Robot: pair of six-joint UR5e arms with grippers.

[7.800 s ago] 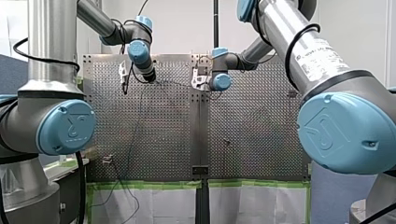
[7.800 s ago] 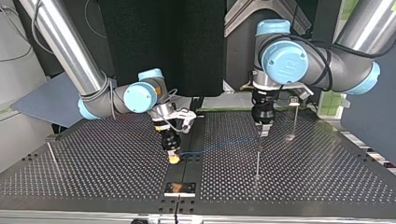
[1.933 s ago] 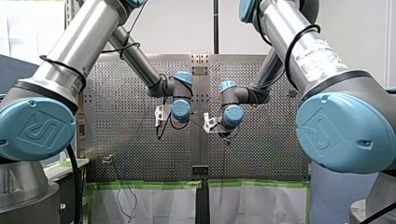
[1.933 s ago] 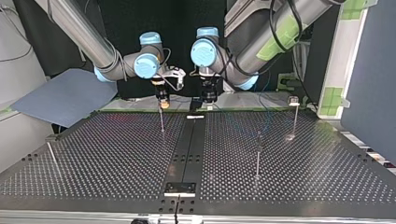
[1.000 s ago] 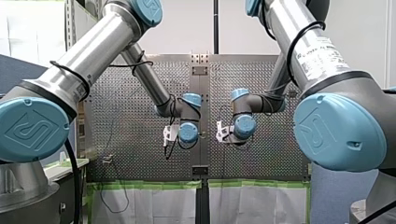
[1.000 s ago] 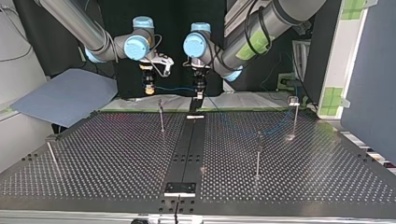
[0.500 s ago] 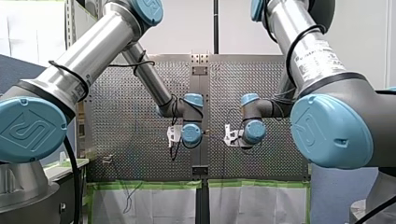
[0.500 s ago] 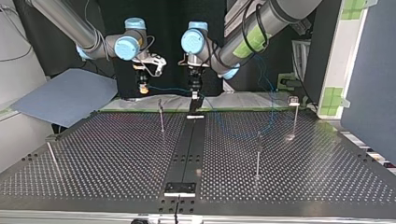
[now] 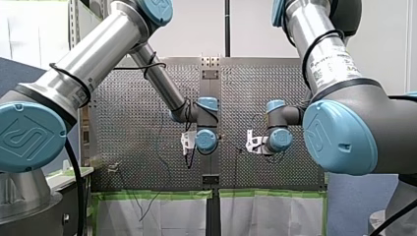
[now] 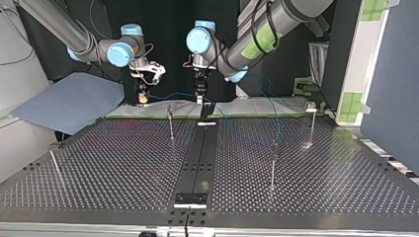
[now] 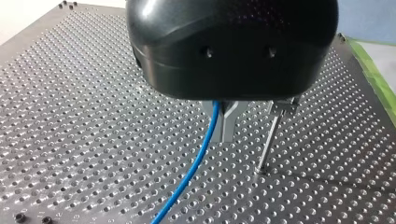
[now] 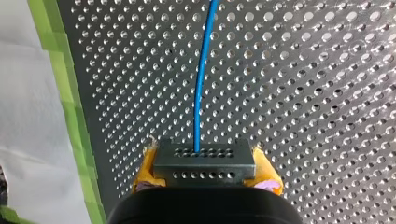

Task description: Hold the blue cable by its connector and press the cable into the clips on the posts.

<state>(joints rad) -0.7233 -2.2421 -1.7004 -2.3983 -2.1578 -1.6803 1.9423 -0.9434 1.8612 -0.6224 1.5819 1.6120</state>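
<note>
Clamping: right fingers [image 12: 145, 164] pinch perforated dark connector [image 12: 204, 161] | thin blue cable [image 12: 201, 79] exits ahead | left fingers [image 11: 229, 122] narrow around it.

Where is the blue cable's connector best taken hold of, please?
By its two short ends, coming from behind: the connector is a flat block with the blue cable leaving its front face, and my right claw clamps it just so.
</note>
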